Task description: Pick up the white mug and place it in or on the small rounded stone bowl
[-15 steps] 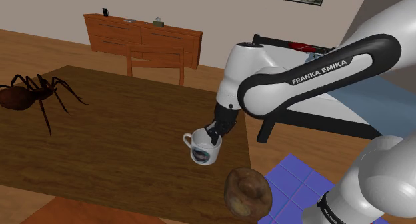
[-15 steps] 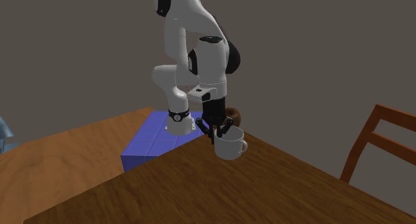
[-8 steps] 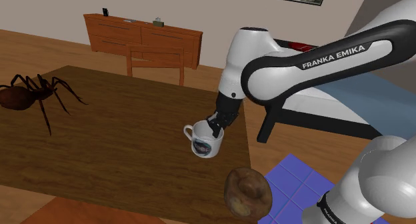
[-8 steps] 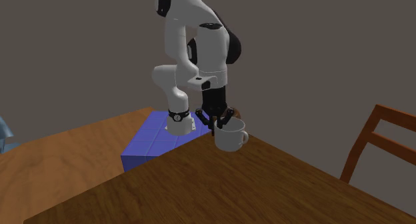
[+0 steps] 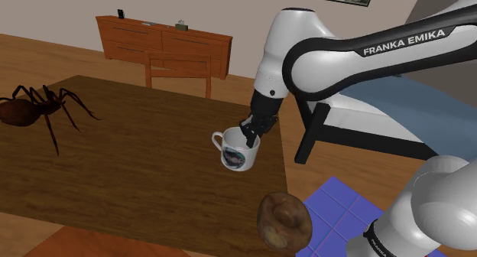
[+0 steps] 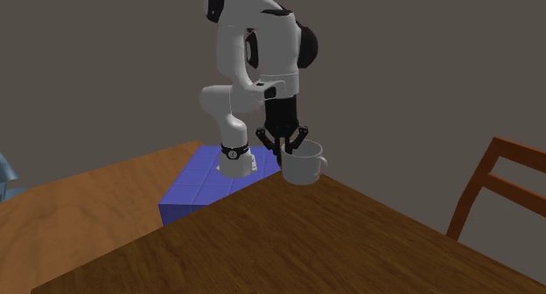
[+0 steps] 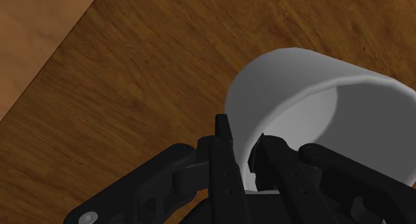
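The white mug (image 5: 235, 150) with a dark picture on its side hangs above the wooden table (image 5: 115, 164), lifted clear of it. My gripper (image 5: 251, 136) is shut on the mug's rim, one finger inside and one outside. From across the table the mug (image 6: 301, 164) hangs under the gripper (image 6: 284, 157) near the table's far edge. Along the hand, the fingers (image 7: 225, 156) pinch the mug's wall (image 7: 280, 89). The brown rounded stone bowl (image 5: 283, 221) sits low in the shoulder view, below and right of the mug, by the table's corner.
A large brown spider (image 5: 34, 106) sits on the table at the shoulder view's left. A wooden chair (image 5: 180, 70) stands behind the table, a sideboard (image 5: 162, 43) beyond it. A blue tiled stand (image 6: 206, 187) holds the arm's base. Another chair (image 6: 497, 192) is at the second exterior view's right.
The gripper has risen with the mug in its grasp, lifting it higher above the table and slightly toward the shoulder view's right. The mug has tipped closer to upright.
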You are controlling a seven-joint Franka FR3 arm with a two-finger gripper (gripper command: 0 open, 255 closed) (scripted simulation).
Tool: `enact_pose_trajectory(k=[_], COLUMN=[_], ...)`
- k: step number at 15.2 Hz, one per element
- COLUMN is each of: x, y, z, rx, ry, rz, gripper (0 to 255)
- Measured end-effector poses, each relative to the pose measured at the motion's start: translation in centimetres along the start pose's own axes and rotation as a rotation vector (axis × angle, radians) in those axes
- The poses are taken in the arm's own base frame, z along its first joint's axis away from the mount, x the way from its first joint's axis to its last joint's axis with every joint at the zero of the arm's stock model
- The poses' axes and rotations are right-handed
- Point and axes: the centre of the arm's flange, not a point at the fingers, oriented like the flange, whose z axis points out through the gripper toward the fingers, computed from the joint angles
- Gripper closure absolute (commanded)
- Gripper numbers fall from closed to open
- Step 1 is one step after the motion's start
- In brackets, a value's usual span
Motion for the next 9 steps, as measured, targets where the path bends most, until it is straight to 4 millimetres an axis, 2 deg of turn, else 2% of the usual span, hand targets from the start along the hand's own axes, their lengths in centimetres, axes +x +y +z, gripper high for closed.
enact_pose_trajectory(k=[9], x=[0.4], y=[-0.4], z=[-4.8], rx=[0.000], ry=[0.000], rz=[0.000], gripper=[255])
